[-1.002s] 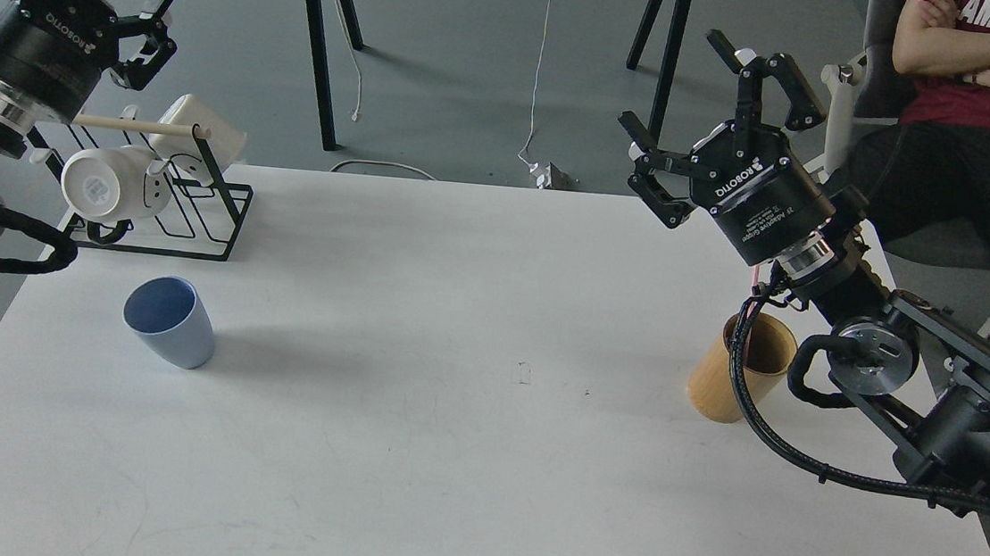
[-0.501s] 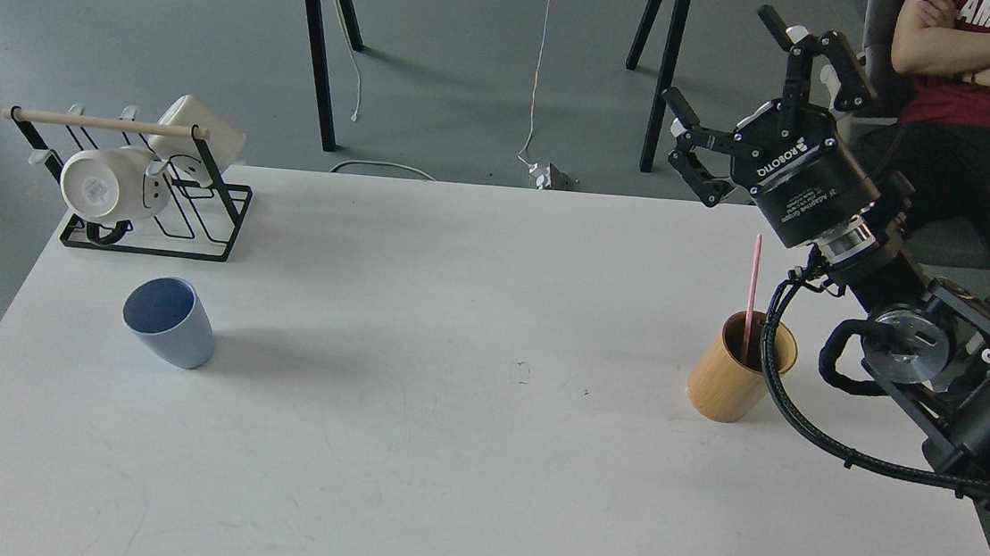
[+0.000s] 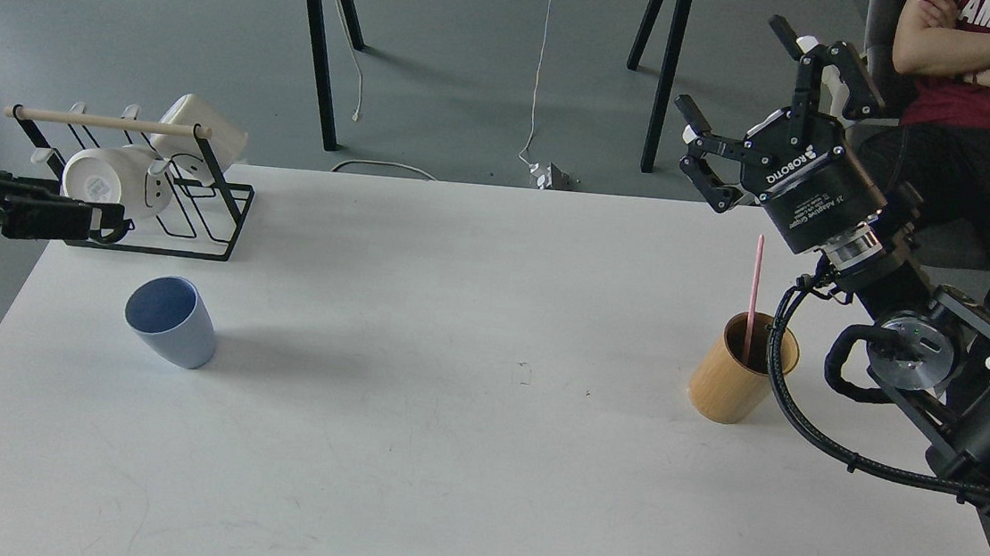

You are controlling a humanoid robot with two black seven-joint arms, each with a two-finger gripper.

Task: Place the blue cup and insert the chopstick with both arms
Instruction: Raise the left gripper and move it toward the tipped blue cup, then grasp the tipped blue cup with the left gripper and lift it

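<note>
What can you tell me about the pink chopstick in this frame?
The pink chopstick is one thin, straight, pale pink-red stick, smooth, perhaps plastic. It stands almost upright inside the tan wooden cup near the table's right edge, its lower end hidden in the cup, its upper half rising clear above the rim. Only the cup touches it. The right gripper hangs above and behind it, jaws spread wide, holding nothing.

Bare table around blue cup, mug rack behind it, wooden cup well apart
</note>
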